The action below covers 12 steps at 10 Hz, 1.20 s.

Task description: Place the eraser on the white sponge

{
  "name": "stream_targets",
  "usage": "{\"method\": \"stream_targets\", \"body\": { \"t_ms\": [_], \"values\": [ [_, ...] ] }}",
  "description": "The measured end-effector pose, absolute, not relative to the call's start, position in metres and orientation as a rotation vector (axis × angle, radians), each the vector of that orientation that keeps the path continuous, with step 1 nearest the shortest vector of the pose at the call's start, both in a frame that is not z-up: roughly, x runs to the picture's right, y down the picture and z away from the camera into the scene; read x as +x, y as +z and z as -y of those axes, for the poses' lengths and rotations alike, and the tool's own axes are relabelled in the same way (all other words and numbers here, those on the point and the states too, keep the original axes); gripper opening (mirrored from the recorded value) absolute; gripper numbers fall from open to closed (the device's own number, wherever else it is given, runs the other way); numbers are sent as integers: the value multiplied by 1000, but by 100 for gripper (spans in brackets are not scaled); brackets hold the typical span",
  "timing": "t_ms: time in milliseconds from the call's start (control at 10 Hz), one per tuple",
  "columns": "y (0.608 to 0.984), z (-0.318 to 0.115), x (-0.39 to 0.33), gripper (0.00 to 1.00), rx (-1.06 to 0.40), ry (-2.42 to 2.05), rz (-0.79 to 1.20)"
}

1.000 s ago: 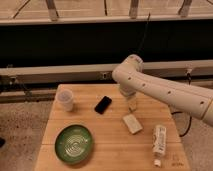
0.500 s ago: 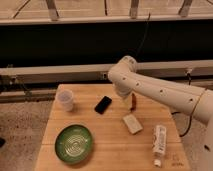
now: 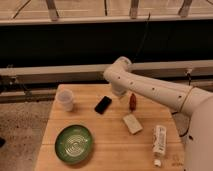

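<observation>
The eraser (image 3: 103, 104), a flat black block, lies free on the wooden table (image 3: 110, 150), left of centre near the back. Right of it and nearer the front lies the white sponge (image 3: 132, 123), a cream block, bare on top. My white arm reaches in from the right and bends down at the table's back edge. The gripper (image 3: 119, 93) hangs there, just behind and right of the eraser, open and holding nothing. The arm mostly hides it.
A reddish-brown elongated object (image 3: 133, 101) lies between the gripper and the sponge. A white cup (image 3: 65, 100) stands at the back left, a green plate (image 3: 74, 143) at the front left, a white tube (image 3: 159, 140) at the front right. A dark wall runs behind.
The arm has swung a little to the left, bringing the gripper nearer the eraser. Nothing on the table has moved.
</observation>
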<state>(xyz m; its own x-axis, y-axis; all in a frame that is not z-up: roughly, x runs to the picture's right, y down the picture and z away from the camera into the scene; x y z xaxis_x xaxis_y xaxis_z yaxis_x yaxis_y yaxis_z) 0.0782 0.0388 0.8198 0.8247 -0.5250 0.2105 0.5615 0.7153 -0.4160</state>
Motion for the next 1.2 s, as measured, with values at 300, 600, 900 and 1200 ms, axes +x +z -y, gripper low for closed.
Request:
{"method": "stream_targets", "body": {
  "t_ms": [300, 600, 900, 1200],
  "values": [
    [835, -39, 67, 80, -501, -621, 102],
    [852, -41, 57, 80, -521, -646, 124],
    [867, -43, 49, 80, -541, -676, 151],
    [883, -53, 34, 80, -560, -709, 179]
  ]
}}
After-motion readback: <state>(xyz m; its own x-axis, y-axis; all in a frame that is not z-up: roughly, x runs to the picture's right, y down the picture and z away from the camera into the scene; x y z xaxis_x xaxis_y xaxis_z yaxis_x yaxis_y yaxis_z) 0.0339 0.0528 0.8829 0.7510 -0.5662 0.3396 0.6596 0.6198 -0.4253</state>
